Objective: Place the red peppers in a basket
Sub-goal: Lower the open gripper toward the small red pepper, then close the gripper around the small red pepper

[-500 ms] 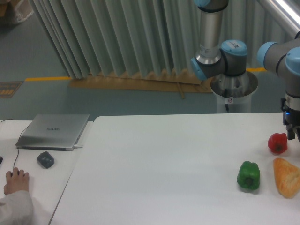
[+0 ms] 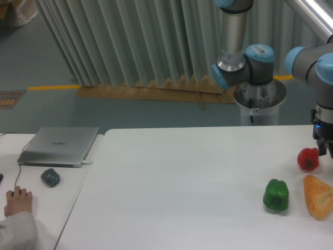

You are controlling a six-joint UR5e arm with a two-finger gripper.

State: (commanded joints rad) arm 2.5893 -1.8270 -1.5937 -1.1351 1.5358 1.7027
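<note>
The small glossy red pepper [image 2: 308, 159] sits on the white table [image 2: 182, 182] near the right edge. My gripper [image 2: 325, 147] hangs at the frame's right edge, just right of and slightly above the pepper, close beside it. Most of the gripper is cut off by the frame, so I cannot tell how its jaws stand, but it does not touch the pepper. No basket is in view.
A green bell pepper [image 2: 276, 195] lies in front of the red one, and an orange-tan bread-like wedge [image 2: 318, 196] lies to its right. A closed laptop [image 2: 60, 146], a dark mouse [image 2: 50, 177] and a person's hand [image 2: 18, 200] are on the left desk.
</note>
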